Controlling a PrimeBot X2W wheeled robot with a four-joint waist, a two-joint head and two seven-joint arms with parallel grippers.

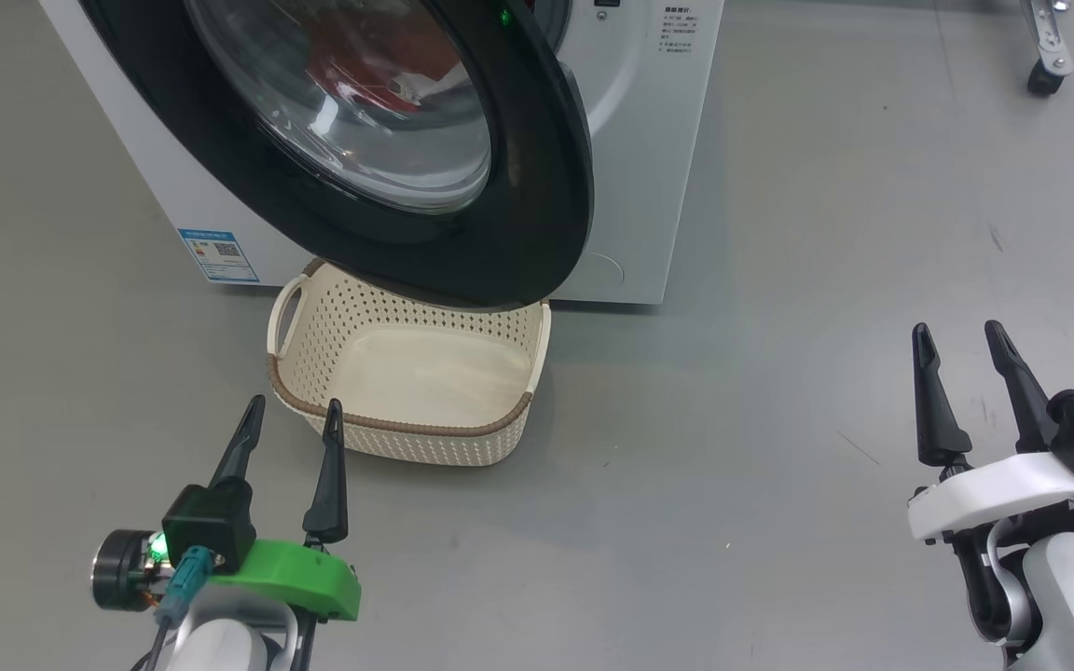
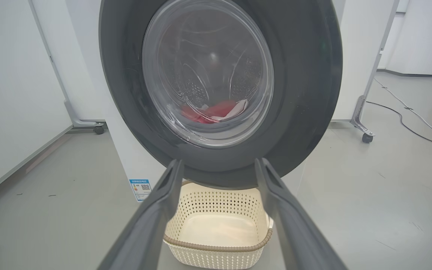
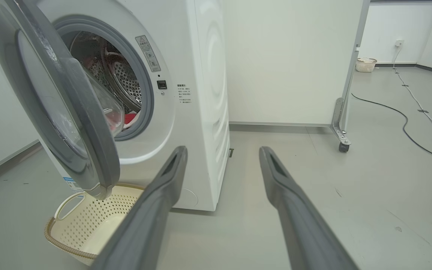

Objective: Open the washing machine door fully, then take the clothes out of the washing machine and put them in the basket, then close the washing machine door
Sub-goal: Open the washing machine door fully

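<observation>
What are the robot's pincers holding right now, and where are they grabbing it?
Nothing. The left pincer and the right pincer are both open and empty. The clothes lie inside the washing machine.

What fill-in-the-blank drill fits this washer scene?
The door stands partly ____. The clothes inside the washer are ____ in colour. The basket on the floor below the door is ____.
Missing words: open; red; empty.
</observation>
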